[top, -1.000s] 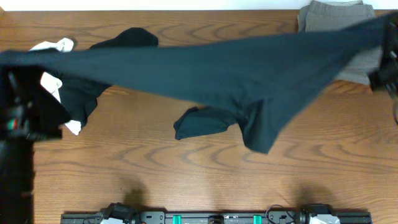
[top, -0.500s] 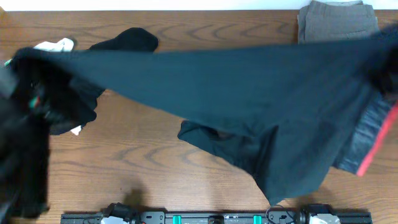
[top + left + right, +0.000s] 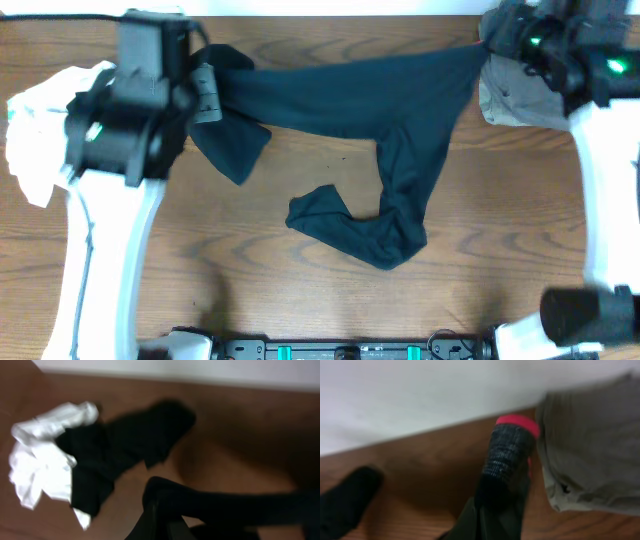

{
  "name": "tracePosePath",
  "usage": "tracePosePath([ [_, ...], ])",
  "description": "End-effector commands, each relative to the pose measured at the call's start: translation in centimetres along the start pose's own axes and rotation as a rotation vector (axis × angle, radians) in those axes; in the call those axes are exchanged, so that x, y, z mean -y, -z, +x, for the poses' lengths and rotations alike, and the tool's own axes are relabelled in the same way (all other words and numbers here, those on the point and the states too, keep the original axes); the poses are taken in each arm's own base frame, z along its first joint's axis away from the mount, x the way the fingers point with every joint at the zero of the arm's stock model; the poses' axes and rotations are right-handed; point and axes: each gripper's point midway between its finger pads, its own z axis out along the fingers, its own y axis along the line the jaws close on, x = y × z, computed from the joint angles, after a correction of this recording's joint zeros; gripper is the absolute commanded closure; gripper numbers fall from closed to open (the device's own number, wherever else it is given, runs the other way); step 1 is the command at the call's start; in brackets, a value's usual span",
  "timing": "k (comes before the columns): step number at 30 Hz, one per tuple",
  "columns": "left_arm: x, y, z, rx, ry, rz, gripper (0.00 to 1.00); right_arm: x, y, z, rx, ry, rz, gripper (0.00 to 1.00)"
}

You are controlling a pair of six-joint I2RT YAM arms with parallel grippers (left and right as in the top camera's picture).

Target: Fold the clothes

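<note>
Trousers, airborne a second ago, sag low between clamping left gripper, ten o'clock, and right gripper, two o'clock; laying-out nears.

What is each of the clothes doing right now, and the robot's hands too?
black trousers: stretched between both grippers, middle sagging onto table
left gripper: shut on trousers
right gripper: shut on trousers
white T-shirt: crumpled
black garment: crumpled over T-shirt
grey shorts: lying flat

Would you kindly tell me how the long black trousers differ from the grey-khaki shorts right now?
The long black trousers are dark; the grey-khaki shorts are pale. The trousers are stretched between the left gripper and right gripper; the shorts lie on the wooden table, ungripped. Both are soft cloth.
</note>
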Motion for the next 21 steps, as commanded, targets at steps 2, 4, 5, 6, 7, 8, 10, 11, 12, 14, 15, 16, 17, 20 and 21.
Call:
tracePosePath([
  [2, 1.8, -5.3, 2.2, -0.172, 0.000, 0.016, 0.94, 1.2, -5.5, 1.9, -0.089, 0.013, 0.014, 0.99],
  [4, 2.4, -8.2, 3.2, -0.239, -0.015, -0.001, 0.94, 1.7, -8.5, 2.9, -0.123, 0.012, 0.021, 0.99],
  [5, 2.7, -9.6, 3.7, -0.269, -0.023, -0.008, 0.94, 2.1, -9.9, 3.3, -0.134, 0.011, 0.024, 0.99],
  [6, 3.0, -10.9, 4.1, -0.291, -0.028, -0.014, 0.94, 2.4, -11.2, 3.7, -0.144, 0.011, 0.027, 0.99],
  [7, 3.2, -12.2, 4.6, -0.314, -0.034, -0.020, 0.94, 2.6, -12.5, 4.2, -0.152, 0.012, 0.029, 0.99],
  [8, 3.5, -13.5, 5.0, -0.332, -0.039, -0.025, 0.94, 2.9, -13.8, 4.6, -0.160, 0.015, 0.031, 0.99],
  [10, 4.0, -15.5, 5.6, -0.359, -0.045, -0.028, 0.95, 3.4, -16.0, 5.4, -0.168, 0.015, 0.034, 0.99],
  [11, 4.3, -16.6, 6.0, -0.372, -0.047, -0.029, 0.94, 3.6, -17.0, 5.7, -0.169, 0.016, 0.033, 0.99],
  [12, 4.6, -17.4, 6.3, -0.382, -0.048, -0.025, 0.94, 3.7, -17.8, 5.9, -0.168, 0.024, 0.031, 0.99],
  [14, 5.0, -19.0, 7.0, -0.402, -0.039, -0.024, 0.94, 3.6, -19.5, 6.3, -0.157, 0.043, 0.022, 0.99],
  [15, 5.1, -19.6, 7.3, -0.411, -0.031, -0.028, 0.94, 3.5, -20.1, 6.4, -0.151, 0.055, 0.017, 0.99],
  [16, 5.3, -20.2, 7.6, -0.419, -0.030, -0.030, 0.94, 3.3, -20.5, 6.4, -0.144, 0.067, 0.013, 0.99],
  [17, 5.3, -20.7, 7.9, -0.427, -0.032, -0.033, 0.94, 3.2, -20.7, 6.3, -0.134, 0.075, 0.008, 0.99],
  [20, 5.4, -21.4, 8.3, -0.441, -0.036, -0.038, 0.94, 2.8, -20.7, 5.0, -0.084, 0.081, -0.004, 0.99],
  [21, 5.4, -21.6, 8.3, -0.438, -0.033, -0.038, 0.94, 2.6, -20.7, 4.5, -0.064, 0.083, -0.010, 0.99],
])
